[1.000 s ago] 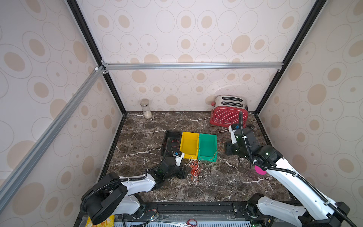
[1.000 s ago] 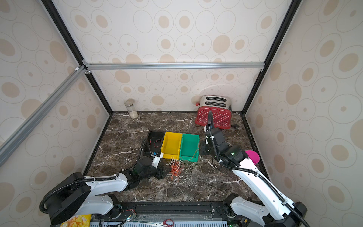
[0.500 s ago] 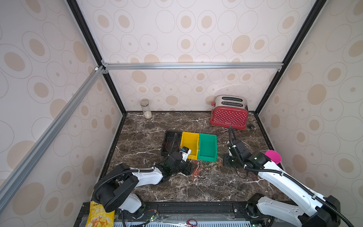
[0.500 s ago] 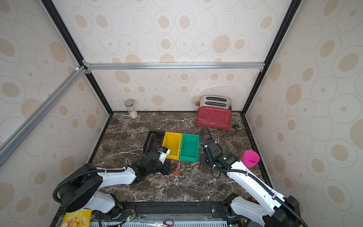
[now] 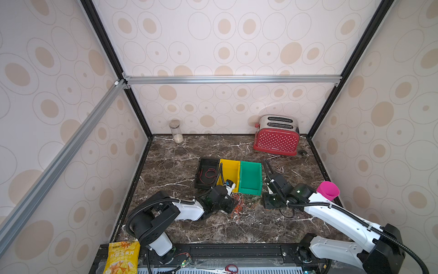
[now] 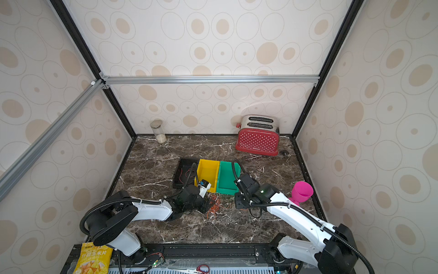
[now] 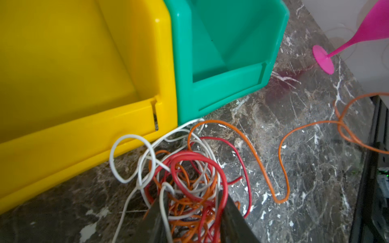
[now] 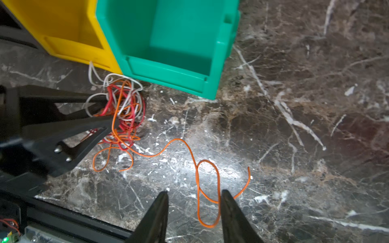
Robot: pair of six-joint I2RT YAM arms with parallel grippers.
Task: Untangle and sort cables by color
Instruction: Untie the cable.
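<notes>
The cables point(image 5: 238, 204) point(image 6: 214, 201) are a knot of red, white and orange strands on the marble, just in front of the yellow bin point(image 5: 231, 169) and the green bin point(image 5: 251, 178). My left gripper point(image 7: 192, 194) point(image 8: 107, 111) is closing on this knot, with strands packed between its fingers. One orange cable point(image 8: 181, 141) trails out of the knot toward my right gripper point(image 8: 194, 191) point(image 5: 269, 201). That gripper is open and low over the table, and the cable's end loop lies loose on the table below its jaws. Red cables point(image 5: 208, 174) lie in the black bin point(image 5: 201, 163).
A pink goblet point(image 5: 328, 189) stands close behind my right forearm. A red toaster point(image 5: 276, 138) and a glass jar point(image 5: 175, 131) stand at the back wall. A snack bag point(image 5: 122, 257) and scissors point(image 5: 231, 269) lie on the front rail.
My right arm dropped from beside the green bin toward the table, and its jaws opened. My left gripper pushed right into the knot and is closing on it.
</notes>
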